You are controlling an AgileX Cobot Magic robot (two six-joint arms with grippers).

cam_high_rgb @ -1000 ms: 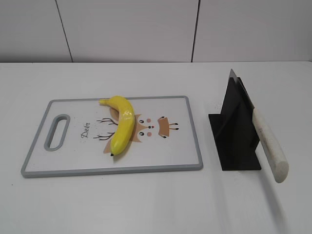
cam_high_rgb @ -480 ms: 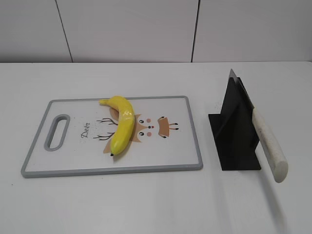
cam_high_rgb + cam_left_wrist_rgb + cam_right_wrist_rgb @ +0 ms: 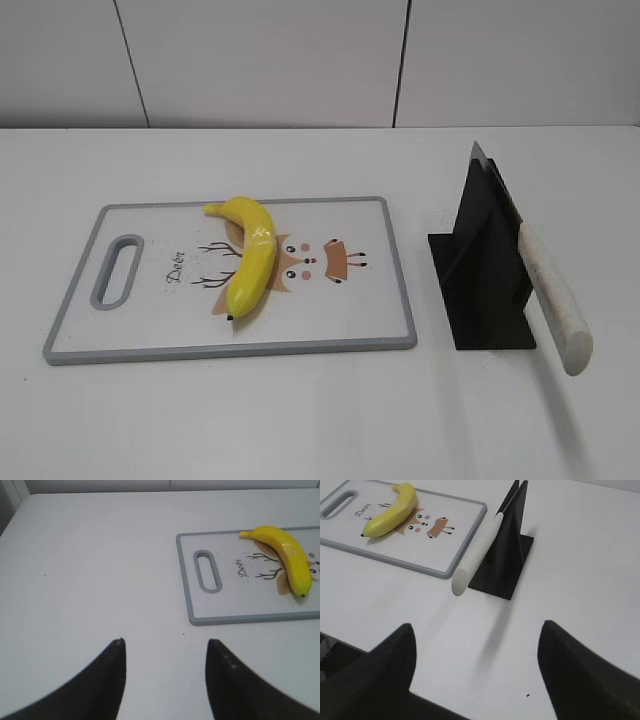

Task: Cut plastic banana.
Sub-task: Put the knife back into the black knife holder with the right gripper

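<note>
The plastic banana (image 3: pixel 249 255) is glossy yellow and lies whole on a white cutting board (image 3: pixel 150 325) with a grey rim and a deer drawing. It also shows in the left wrist view (image 3: pixel 285 555) and the right wrist view (image 3: pixel 392 511). A knife with a white handle (image 3: pixel 553 300) rests slanted in a black stand (image 3: pixel 485 270), handle toward the front; the handle also shows in the right wrist view (image 3: pixel 476 555). My left gripper (image 3: pixel 165 647) is open and empty over bare table, left of the board. My right gripper (image 3: pixel 477 635) is open and empty, in front of the stand. Neither arm shows in the exterior view.
The board has a grey handle slot (image 3: pixel 118 270) at its left end. The white table (image 3: pixel 320 420) runs back to a white panelled wall. Its front edge shows at the lower left of the right wrist view (image 3: pixel 350 647).
</note>
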